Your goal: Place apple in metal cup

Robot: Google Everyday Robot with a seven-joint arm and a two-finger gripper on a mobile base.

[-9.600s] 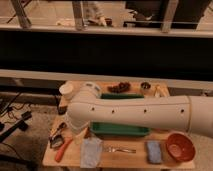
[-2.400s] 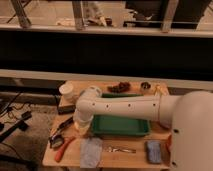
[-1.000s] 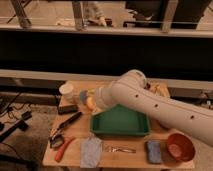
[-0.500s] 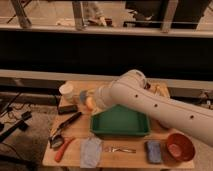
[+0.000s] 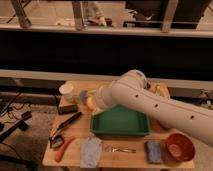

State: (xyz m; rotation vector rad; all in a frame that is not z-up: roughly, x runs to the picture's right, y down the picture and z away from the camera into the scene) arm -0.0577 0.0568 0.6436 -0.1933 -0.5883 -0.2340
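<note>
Broadly, the white arm (image 5: 155, 107) stretches over the green tray (image 5: 121, 122) toward the table's (image 5: 75, 160) back-left, where the gripper (image 5: 96, 101) sits clamped on the apple (image 5: 90, 103), apparently to lift it; the metal cup is hidden.

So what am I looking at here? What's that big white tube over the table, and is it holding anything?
That white tube is a robot arm, seen by one camera looking down at a wooden table. Its gripper, the two-fingered hand at the tip, is at the table's back left and shut on the apple, the small yellow-orange fruit. Beside it stand a white cup and a grey-blue cup. Also there: a green tray, a red bowl, a fork, a blue sponge and a cloth.
</note>
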